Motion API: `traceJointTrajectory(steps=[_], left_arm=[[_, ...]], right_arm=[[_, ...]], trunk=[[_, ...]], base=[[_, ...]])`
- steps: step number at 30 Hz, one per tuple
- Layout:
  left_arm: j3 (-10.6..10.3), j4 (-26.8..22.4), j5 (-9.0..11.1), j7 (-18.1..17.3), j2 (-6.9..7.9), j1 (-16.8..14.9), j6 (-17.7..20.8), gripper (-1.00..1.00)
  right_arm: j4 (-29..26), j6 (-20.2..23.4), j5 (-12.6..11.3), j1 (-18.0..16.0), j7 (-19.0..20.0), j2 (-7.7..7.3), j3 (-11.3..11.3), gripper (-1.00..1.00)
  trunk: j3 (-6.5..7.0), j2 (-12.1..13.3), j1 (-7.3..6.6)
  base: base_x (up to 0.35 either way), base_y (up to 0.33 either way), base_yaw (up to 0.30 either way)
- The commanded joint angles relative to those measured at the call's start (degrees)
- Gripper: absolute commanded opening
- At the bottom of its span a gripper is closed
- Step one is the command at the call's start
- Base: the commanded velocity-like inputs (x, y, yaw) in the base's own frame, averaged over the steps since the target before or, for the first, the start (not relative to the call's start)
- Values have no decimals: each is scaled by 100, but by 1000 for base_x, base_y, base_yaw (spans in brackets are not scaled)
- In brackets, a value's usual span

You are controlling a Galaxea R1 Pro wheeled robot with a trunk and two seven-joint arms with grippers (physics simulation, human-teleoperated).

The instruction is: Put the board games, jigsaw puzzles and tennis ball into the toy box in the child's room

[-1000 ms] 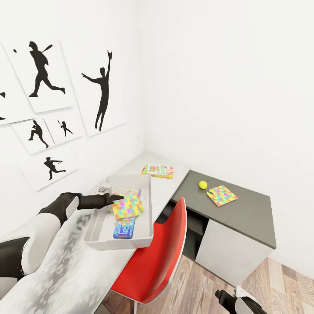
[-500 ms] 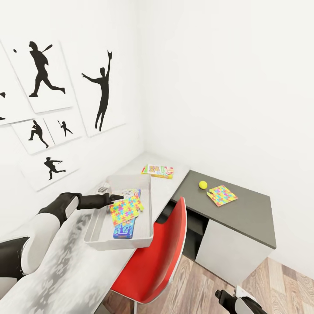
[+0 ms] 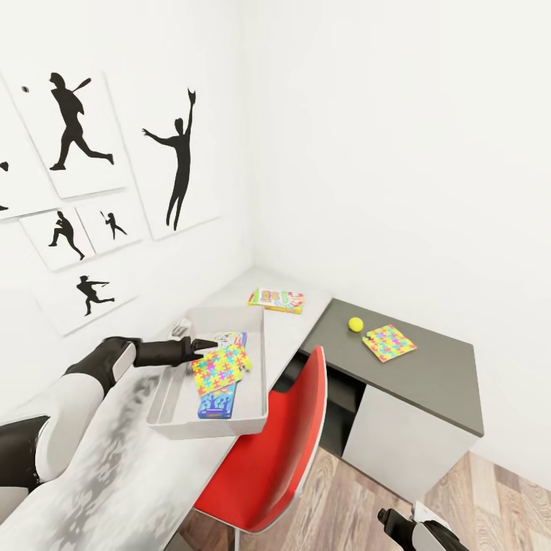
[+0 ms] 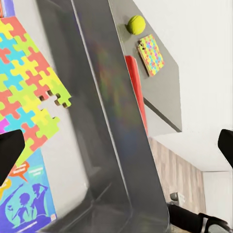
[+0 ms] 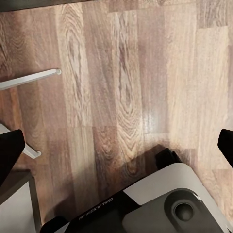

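Note:
The light grey toy box [image 3: 258, 360] stands on the table [image 3: 295, 330]. In it a jigsaw puzzle [image 3: 222, 364] lies on a blue board game [image 3: 217, 402], with another board game [image 3: 230, 337] partly under it. My left gripper [image 3: 205, 344] hovers open over the box's far side, just off the puzzle. The left wrist view looks past the puzzle [image 4: 29, 102], the blue game [image 4: 24, 199] and the box wall [image 4: 116, 121]. A yellow-orange board game [image 3: 277, 299] lies beyond the box. The tennis ball [image 3: 355, 324] and second puzzle [image 3: 389, 342] lie on the dark wing. My right gripper [image 5: 119, 145] hangs open over the floor.
A red chair [image 3: 275, 451] is tucked against the table beside the box. Black sports silhouettes [image 3: 176, 161] hang on the white wall to the left. The wood-plank floor [image 5: 126, 87] lies under the right arm, with my base [image 5: 160, 204] just below the gripper.
The puzzle has left my left gripper and settled lower and flatter in the toy box on the blue game. The left arm barely moved.

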Motion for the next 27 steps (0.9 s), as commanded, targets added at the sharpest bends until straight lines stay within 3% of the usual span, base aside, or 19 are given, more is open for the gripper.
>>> traceJointTrajectory(steps=[1,9,27], left_arm=[[14,-1,0,-57,0,-5,58,100],[5,-6,-12,-225,6,-5,75,100],[31,-51,-13,-257,26,-5,77,100]], right_arm=[[-16,34,-26,-1,-31,-2,2,100],[-16,34,-26,-1,-31,-26,2,100],[-16,35,-26,-1,-31,-35,2,100]], trunk=[[-12,-12,3],[-12,-12,3],[-12,-12,3]], base=[[0,-157,0],[0,-118,0],[0,-5,0]])
